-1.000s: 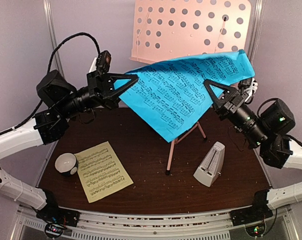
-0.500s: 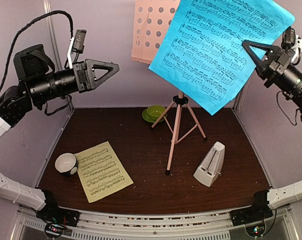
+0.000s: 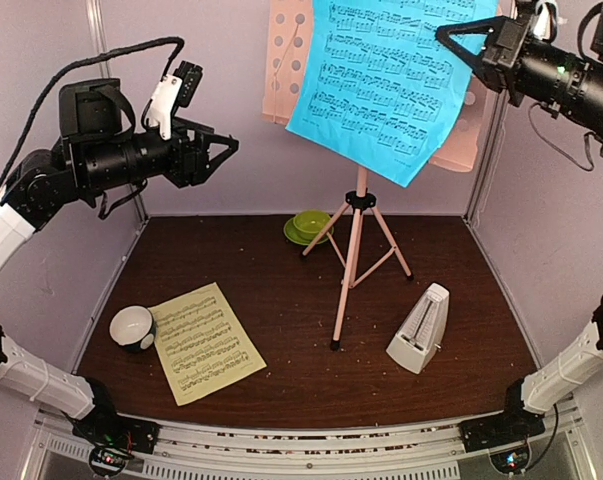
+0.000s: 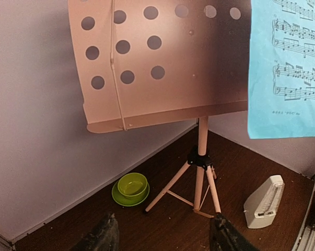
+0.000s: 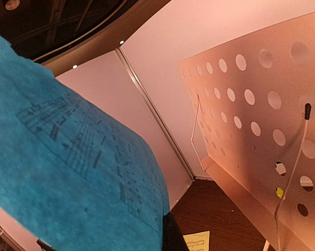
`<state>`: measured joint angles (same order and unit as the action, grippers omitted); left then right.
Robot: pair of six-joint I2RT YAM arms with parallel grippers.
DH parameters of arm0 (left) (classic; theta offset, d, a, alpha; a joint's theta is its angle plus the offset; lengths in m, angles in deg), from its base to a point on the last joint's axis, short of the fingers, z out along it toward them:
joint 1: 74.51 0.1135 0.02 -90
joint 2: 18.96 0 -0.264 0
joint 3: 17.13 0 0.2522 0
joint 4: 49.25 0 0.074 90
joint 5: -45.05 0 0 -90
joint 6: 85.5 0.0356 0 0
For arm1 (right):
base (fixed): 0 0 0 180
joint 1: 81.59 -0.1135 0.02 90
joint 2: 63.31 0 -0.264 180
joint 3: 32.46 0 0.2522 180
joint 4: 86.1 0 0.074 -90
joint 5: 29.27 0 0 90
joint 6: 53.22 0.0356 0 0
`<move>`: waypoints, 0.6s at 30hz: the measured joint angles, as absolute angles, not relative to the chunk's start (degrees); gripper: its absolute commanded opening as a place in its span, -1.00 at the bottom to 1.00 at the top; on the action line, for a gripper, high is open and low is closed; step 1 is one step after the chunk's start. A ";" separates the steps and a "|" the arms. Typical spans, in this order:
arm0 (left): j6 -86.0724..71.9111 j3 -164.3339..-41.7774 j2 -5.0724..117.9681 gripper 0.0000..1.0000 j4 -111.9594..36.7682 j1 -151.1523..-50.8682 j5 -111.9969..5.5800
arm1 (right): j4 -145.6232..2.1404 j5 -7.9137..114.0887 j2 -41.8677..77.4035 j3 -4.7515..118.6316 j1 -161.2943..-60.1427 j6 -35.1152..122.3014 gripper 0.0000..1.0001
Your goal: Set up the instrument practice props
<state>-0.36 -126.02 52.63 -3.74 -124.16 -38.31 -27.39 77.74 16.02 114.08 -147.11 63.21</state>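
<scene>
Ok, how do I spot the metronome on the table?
Find the tall pink music stand on the dark table. Just right of its legs stands the metronome, a small white pyramid. The cup and bowl are round, the yellow page flat.

Reaching in from the left at mid height with the left gripper (image 3: pixel 224 160), wrist level, fingers spread apart and holding nothing. Stretching in from the upper right with the right gripper (image 3: pixel 449 36), set higher than the left, fingers pinched together on the blue sheet-music page (image 3: pixel 381 85).
</scene>
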 measured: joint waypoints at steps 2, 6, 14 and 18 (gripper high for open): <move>1.12 -126.06 53.53 0.23 -5.08 -123.61 -38.82 | -25.84 78.05 19.58 117.94 -146.01 61.71 -1.00; 3.79 -129.93 57.84 0.22 -8.03 -122.91 -40.28 | -25.33 77.68 22.66 119.71 -142.02 60.57 -1.00; 7.81 -147.61 72.20 0.16 -11.88 -121.56 -41.40 | -27.32 77.04 24.02 120.98 -136.33 59.52 -1.00; 8.05 -155.96 78.29 0.16 -12.36 -118.30 -42.53 | -29.81 76.96 24.50 121.84 -135.28 57.79 -1.00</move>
<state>8.05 -155.96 78.29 -12.36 -118.30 -42.53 -29.81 76.96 24.50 121.84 -135.28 57.79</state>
